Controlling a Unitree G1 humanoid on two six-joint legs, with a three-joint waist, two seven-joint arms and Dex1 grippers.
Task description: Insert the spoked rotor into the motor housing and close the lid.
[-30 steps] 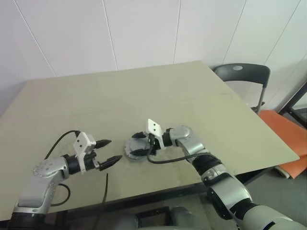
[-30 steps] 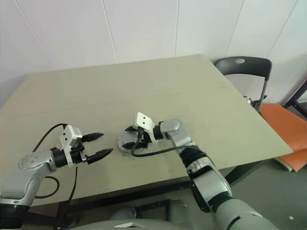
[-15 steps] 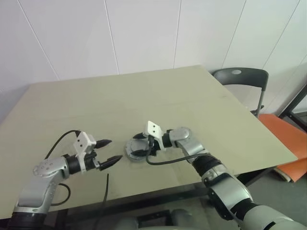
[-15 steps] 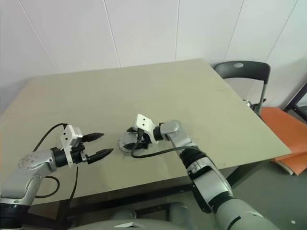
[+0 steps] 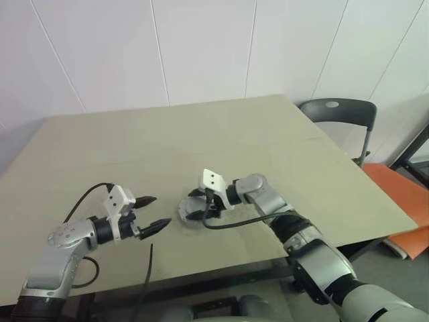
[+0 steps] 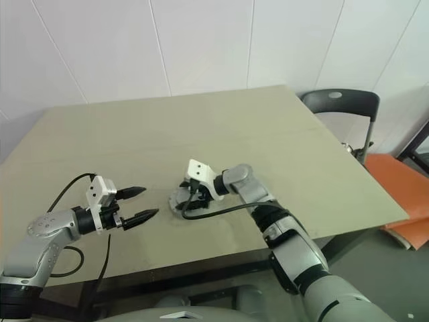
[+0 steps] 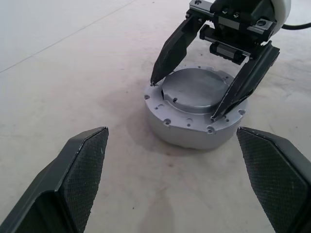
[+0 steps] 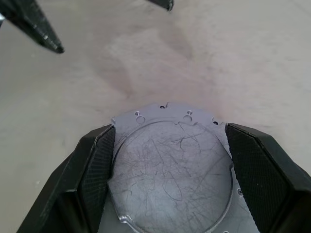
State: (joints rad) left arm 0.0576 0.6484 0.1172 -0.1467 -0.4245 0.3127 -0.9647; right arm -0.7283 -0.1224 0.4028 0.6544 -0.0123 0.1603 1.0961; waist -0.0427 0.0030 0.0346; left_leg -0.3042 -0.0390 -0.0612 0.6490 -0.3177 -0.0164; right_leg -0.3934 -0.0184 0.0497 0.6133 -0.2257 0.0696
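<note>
The motor housing point(image 7: 184, 131), a short silvery can, stands on the table with a flat round lid point(image 7: 194, 90) lying on top of it. My right gripper point(image 5: 196, 206) reaches over it from the right. Its two black fingers point(image 7: 167, 53) press the lid's rim from opposite sides, and the scratched lid plate point(image 8: 170, 160) sits between them. My left gripper point(image 5: 161, 210) hangs open a short way left of the housing, pointing at it with nothing between its fingers. The spoked rotor is hidden.
The beige table point(image 5: 201, 141) stretches far back and to both sides. A black cable point(image 5: 147, 268) hangs off the near edge by the left arm. A grey chair point(image 5: 338, 111) and an orange seat point(image 5: 395, 178) stand beyond the table's right side.
The head view has tilted a little. My right wrist has tipped slightly over the housing while keeping its hold on the lid. The left arm has not moved.
</note>
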